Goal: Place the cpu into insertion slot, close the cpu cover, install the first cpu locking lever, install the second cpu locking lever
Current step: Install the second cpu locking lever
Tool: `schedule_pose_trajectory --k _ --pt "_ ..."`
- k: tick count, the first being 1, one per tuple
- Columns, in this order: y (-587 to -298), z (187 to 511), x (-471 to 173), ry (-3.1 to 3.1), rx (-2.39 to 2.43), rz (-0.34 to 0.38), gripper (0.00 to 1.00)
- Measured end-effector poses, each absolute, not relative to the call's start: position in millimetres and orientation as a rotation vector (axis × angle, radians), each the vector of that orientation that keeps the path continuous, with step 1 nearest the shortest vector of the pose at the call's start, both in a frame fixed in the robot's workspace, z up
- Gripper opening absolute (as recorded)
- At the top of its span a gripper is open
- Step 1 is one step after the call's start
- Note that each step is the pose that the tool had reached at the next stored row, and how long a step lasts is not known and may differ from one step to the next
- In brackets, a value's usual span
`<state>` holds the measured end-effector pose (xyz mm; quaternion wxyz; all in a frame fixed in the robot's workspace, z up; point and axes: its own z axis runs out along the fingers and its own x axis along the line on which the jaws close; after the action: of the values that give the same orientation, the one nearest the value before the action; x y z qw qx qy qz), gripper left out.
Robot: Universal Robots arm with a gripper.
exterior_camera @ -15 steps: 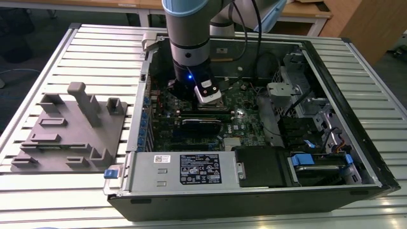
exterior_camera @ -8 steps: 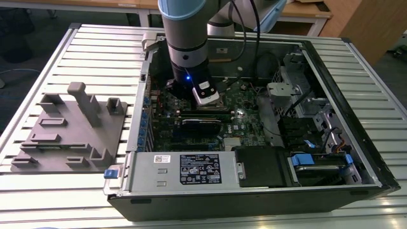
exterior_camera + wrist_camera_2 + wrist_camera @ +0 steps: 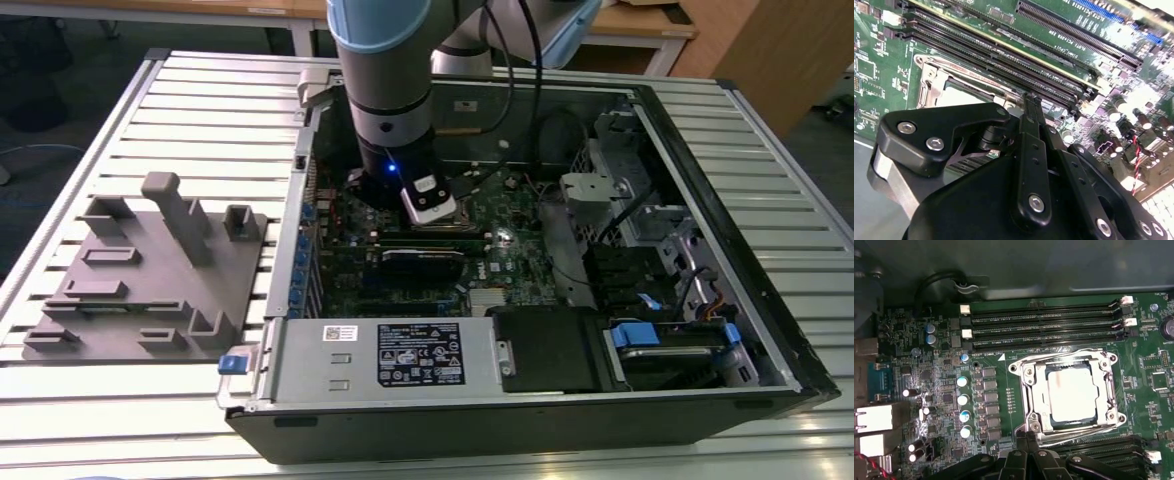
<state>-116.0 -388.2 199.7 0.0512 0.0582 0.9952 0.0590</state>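
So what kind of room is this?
Probably a robot lab or workshop: an opened computer case lies on a slatted metal table, a robot arm reaches inside, and desks stand behind.

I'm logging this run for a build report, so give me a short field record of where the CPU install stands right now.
setting: open computer case on a slatted table
arm: reaching down into the case over the motherboard
cpu: lying flat in the insertion slot
cpu cover: down around the chip, its cut-out showing the metal top
claw: fingers together, tips at the socket's edge in both wrist views, holding nothing
levers: thin wire bars lie along the socket's edges; latched or not, cannot tell
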Motion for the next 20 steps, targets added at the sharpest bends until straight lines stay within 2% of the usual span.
schedule_pose_trajectory --k 11,20 --pt "-389.1 193.6 -117.1 3.022 0.181 0.255 0.11" --pt "-390.6 197.6 -120.1 3.020 0.181 0.262 0.11"
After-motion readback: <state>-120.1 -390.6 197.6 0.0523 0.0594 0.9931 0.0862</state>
